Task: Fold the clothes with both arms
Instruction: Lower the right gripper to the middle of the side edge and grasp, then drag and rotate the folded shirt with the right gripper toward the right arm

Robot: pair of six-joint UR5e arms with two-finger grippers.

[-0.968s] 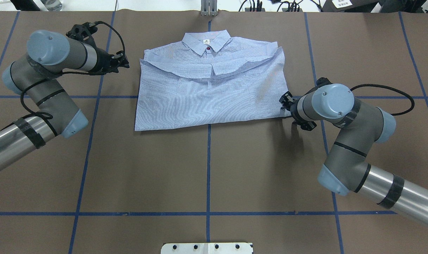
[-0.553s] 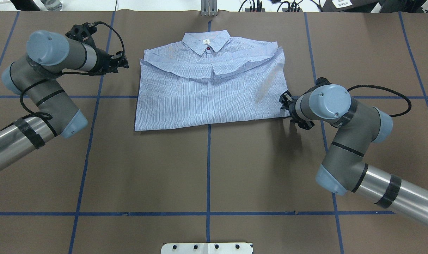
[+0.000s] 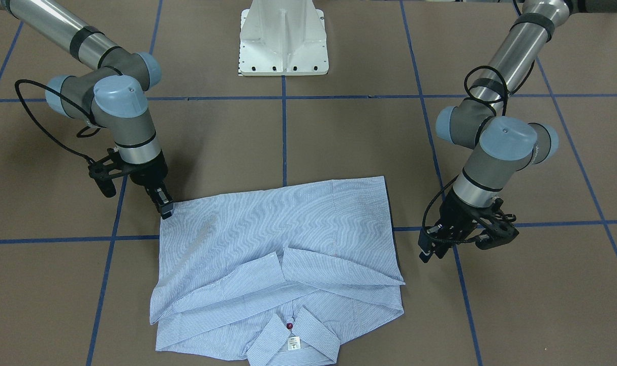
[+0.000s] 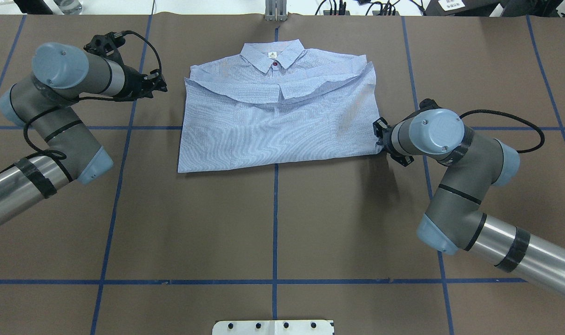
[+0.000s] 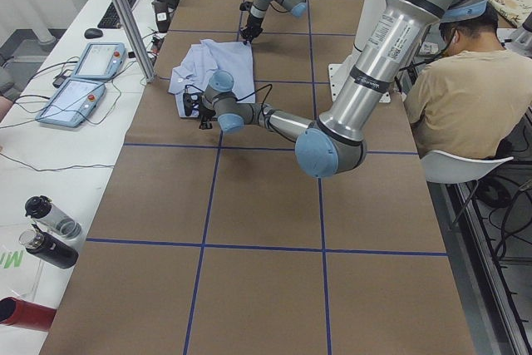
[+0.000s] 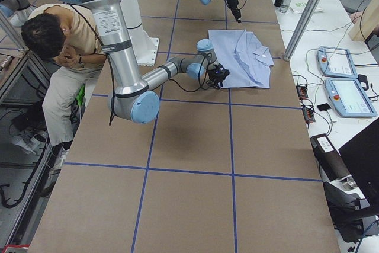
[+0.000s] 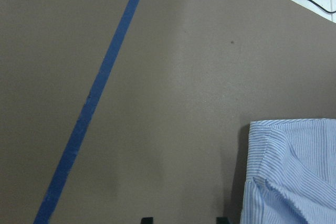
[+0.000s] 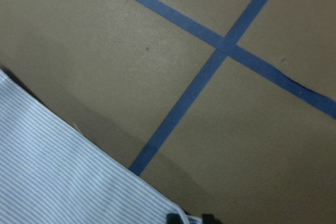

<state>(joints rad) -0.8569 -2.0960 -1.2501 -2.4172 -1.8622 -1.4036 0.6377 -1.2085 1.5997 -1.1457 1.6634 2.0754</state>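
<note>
You have the shirt (image 4: 273, 121) lying flat on the table (image 4: 273, 223) between the two claws, sleeves folded across the front.

Right claw (image 3: 166, 211): it is down at table level on the shirt's corner nearest the pedestal (image 3: 283, 40). From this claw the rest of the shirt spreads toward the left claw and away from the robot. In the wrist view its fingertips (image 8: 172, 217) stand close together with a sliver of hem between them. I cannot tell whether they are actually clamping the cloth.

Left claw (image 4: 163, 85): it is about half open and carries nothing. Between its fingertips (image 7: 147, 220) the wrist view shows only bare table. The shirt's edge lies just beside it, on the side toward the right claw, and does not touch it. A blue tape line (image 7: 89, 108) runs on its opposite side.

The collar (image 4: 274, 55), with its label (image 4: 272, 55) and red button (image 4: 275, 63), sits at the shirt's far end. It lies beyond both claws and nearer the left one.

A seated person (image 5: 465, 97) shows in the side views, behind the robot.
</note>
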